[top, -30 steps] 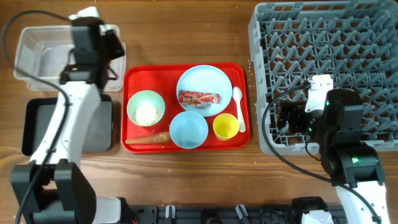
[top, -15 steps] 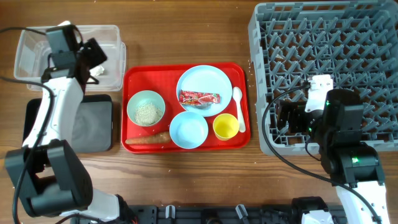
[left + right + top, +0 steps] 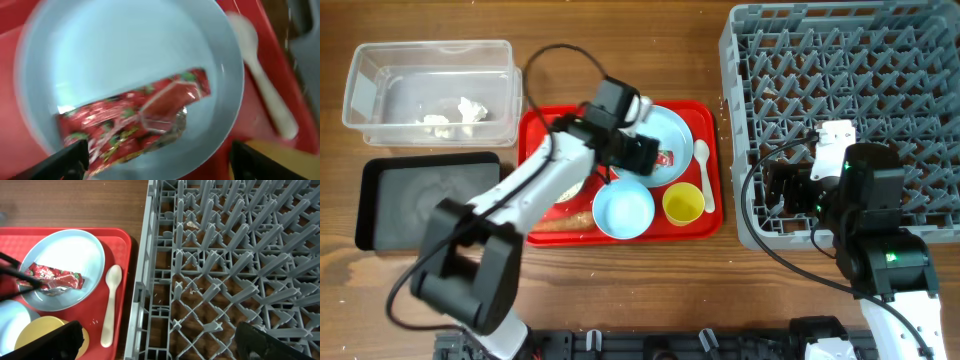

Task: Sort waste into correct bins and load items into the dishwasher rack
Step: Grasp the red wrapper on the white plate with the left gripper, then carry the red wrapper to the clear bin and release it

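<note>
A crumpled red-and-white wrapper (image 3: 135,125) lies on the pale blue plate (image 3: 670,125) at the back of the red tray (image 3: 535,125). My left gripper (image 3: 642,152) hovers low over it, open, with one finger (image 3: 70,160) on either side of the wrapper. White paper scraps (image 3: 450,115) lie in the clear tub (image 3: 365,85). The black tray (image 3: 430,200) holds nothing. A white spoon (image 3: 703,172), a yellow cup (image 3: 683,203), a small blue bowl (image 3: 623,208) and an orange carrot piece (image 3: 565,222) sit on the red tray. My right gripper (image 3: 162,347) is open over the left edge of the grey dishwasher rack (image 3: 850,100).
The left arm stretches diagonally across the red tray's left half and hides most of the green bowl. Small white crumbs lie on the wood beneath the rack pegs (image 3: 192,225). The right arm's cable loops over the rack's front left corner (image 3: 752,200).
My left arm has swung from the clear tub over to the blue plate, and its gripper has opened. White scraps now lie in the tub. The right arm has not moved.
</note>
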You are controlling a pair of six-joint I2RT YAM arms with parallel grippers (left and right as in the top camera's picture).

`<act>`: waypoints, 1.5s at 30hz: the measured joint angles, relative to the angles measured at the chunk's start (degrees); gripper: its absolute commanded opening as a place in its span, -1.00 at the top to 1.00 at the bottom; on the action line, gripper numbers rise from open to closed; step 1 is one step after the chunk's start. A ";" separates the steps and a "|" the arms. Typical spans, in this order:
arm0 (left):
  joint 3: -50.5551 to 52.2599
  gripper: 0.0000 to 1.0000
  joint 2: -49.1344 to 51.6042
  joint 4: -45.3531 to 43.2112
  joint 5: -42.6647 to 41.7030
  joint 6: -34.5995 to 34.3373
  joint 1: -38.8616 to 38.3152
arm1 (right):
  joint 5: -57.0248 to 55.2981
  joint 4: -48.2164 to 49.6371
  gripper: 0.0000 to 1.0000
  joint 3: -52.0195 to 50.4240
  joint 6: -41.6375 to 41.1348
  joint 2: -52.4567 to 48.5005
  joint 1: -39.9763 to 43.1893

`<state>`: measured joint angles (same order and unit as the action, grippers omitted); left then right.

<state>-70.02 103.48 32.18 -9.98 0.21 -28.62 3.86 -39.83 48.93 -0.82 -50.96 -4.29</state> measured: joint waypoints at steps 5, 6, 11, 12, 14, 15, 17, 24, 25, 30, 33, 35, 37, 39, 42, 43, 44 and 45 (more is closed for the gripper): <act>0.00 -0.95 4.50 -4.15 0.04 12.63 -2.75 | -0.02 -0.02 -0.99 0.00 0.00 -0.11 0.00; 0.00 -0.95 5.09 -5.22 0.07 14.16 -2.73 | 0.00 0.00 -0.99 0.00 0.00 -0.11 0.00; 0.00 -0.94 7.17 -9.11 1.09 18.84 -2.73 | -0.02 -0.02 -0.99 0.00 0.00 -0.11 0.00; 0.00 -0.94 7.76 -9.11 1.14 19.12 -2.73 | 0.00 -0.02 -0.99 0.00 0.00 -0.11 0.00; 0.00 -0.76 9.33 -9.11 1.38 19.37 -2.73 | -0.02 -0.02 -1.00 0.00 0.00 -0.11 0.00; 0.00 -0.57 9.55 -9.38 1.64 19.71 -2.73 | -0.02 -0.02 -1.00 0.00 0.00 -0.11 0.00; -0.02 -0.25 9.57 -9.49 1.88 20.24 -2.73 | 0.00 -0.02 -0.99 0.00 0.00 -0.11 0.00; -0.02 0.92 9.57 -9.57 3.28 20.28 -2.73 | -0.02 -0.02 -1.00 0.00 0.00 -0.11 0.00; -0.02 0.92 9.57 -10.27 4.59 20.31 -2.73 | 0.00 -0.02 -1.00 0.00 0.00 -0.11 0.00; -0.39 0.92 9.57 -10.58 8.07 20.28 -2.71 | -0.02 -0.04 -0.99 0.00 0.00 -0.11 0.00; -1.81 0.92 8.68 -10.45 8.94 19.50 -1.95 | -0.02 -0.02 -0.99 0.00 0.00 -0.11 0.00; -2.82 0.92 5.38 -9.22 9.66 18.12 -0.09 | -0.04 -0.02 -0.99 0.00 0.00 -0.11 0.00; -3.63 0.92 -0.20 -8.31 9.94 17.22 3.28 | -0.04 -0.04 -1.00 0.00 0.02 -0.11 0.00; -4.20 0.92 -6.08 -8.07 10.14 16.33 8.57 | -0.04 -0.02 -0.99 0.00 0.00 -0.11 0.00; -5.14 0.92 -11.23 -9.77 10.97 15.10 21.44 | -0.04 -0.02 -1.00 0.00 0.00 -0.13 0.00; -5.14 0.91 -11.17 -10.16 10.60 15.04 23.74 | -0.04 -0.02 -0.99 0.00 0.00 -0.15 0.00; -5.14 0.88 -10.45 -10.47 10.54 14.91 27.89 | -0.04 -0.02 -1.00 0.00 0.00 -0.15 0.00; -5.14 0.78 -9.68 -10.71 10.54 14.86 30.93 | -0.04 -0.02 -0.99 0.00 0.00 -0.15 0.00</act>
<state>-75.16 93.80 21.47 0.56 15.07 2.31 3.81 -39.86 48.93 -0.82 -51.11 -4.29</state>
